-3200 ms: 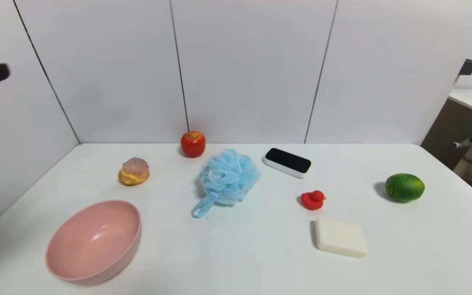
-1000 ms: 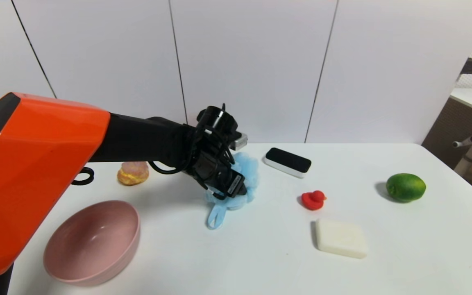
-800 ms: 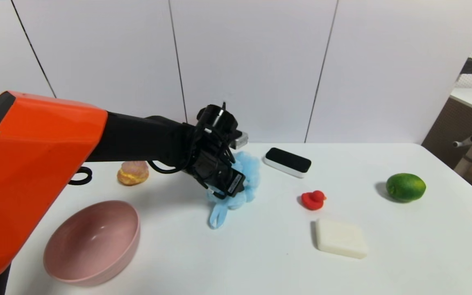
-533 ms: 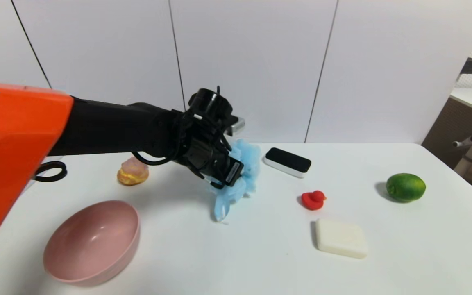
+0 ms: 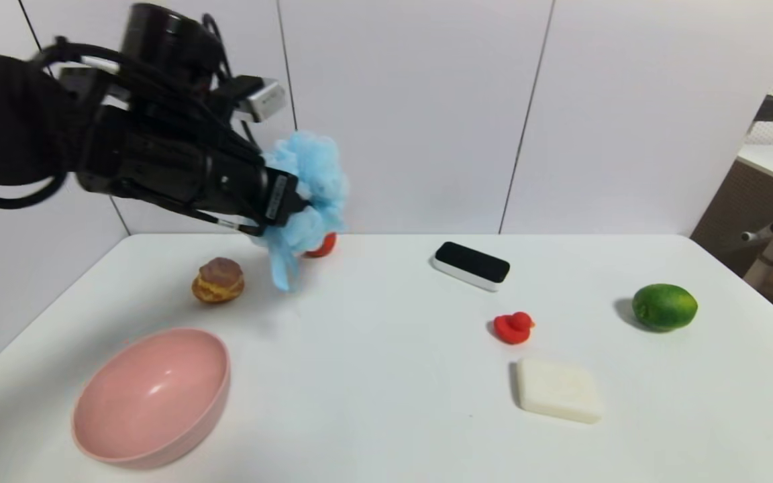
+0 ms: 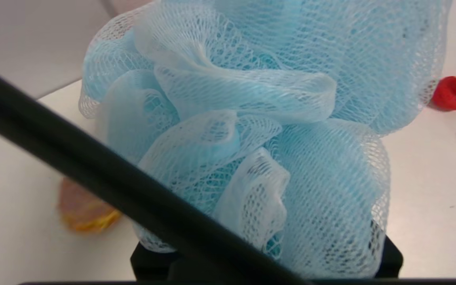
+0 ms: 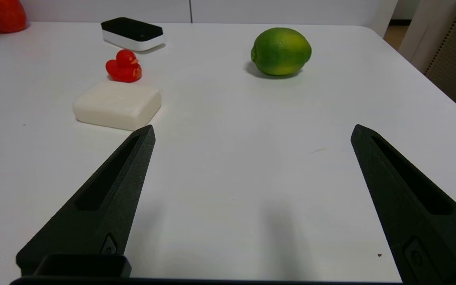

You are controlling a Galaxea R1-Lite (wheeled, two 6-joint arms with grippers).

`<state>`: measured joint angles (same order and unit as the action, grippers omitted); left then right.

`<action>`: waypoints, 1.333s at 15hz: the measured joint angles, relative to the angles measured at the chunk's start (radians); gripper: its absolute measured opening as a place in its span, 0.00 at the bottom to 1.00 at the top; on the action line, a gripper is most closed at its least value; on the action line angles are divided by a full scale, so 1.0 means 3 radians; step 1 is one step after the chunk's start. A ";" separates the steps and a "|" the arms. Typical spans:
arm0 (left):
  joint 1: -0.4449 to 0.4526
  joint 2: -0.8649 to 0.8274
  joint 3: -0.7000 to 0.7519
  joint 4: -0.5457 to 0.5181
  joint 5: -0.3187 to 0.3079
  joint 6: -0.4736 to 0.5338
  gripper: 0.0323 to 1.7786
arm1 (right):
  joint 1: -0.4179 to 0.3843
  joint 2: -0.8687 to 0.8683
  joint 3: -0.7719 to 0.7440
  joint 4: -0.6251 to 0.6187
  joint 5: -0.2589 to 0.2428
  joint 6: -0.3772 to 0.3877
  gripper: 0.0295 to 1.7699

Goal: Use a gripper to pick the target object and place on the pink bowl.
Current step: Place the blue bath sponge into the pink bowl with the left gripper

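My left gripper [image 5: 292, 201] is shut on the light blue mesh pouf [image 5: 313, 181] and holds it high above the table's far left part, its ribbon loop [image 5: 282, 268] dangling. In the left wrist view the pouf [image 6: 259, 118] fills most of the frame and hides much of the gripper. The pink bowl [image 5: 151, 392] sits empty at the near left, below and nearer than the gripper. My right gripper [image 7: 251, 132] hovers open over bare table at the near right, out of the head view.
A cream puff [image 5: 219, 280] lies behind the bowl, a red apple [image 5: 323, 245] partly hidden behind the pouf. A black-topped eraser [image 5: 472, 265], red duck [image 5: 512, 327], white soap bar [image 5: 557, 390] and lime [image 5: 664, 306] spread over the right half. White walls stand behind.
The left gripper, which had closed on the pouf on the table, has lifted it high and carried it left, toward the bowl's side. The apple shows again.
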<state>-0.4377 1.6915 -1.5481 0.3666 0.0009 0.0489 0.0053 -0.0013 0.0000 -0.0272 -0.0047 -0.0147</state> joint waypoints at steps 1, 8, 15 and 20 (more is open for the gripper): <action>0.0126 -0.0174 0.0167 0.0041 0.0033 0.0001 0.36 | 0.0000 0.0000 0.0000 0.0001 0.0000 -0.0001 0.97; 0.0619 -0.1177 0.1487 0.0110 0.0074 -0.0051 0.36 | 0.0001 0.0000 0.0000 0.0000 0.0001 0.0000 0.97; 0.0636 -0.1524 0.2289 0.0051 0.0070 -0.0062 0.36 | 0.0001 0.0000 0.0000 0.0000 0.0000 0.0000 0.97; 0.0636 -0.1509 0.2375 -0.0071 0.0069 -0.0093 0.59 | 0.0001 0.0000 0.0000 0.0001 0.0000 -0.0001 0.97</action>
<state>-0.2468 1.2387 -0.8355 0.3453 0.0215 0.0211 0.0057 -0.0013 0.0000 -0.0268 -0.0047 -0.0149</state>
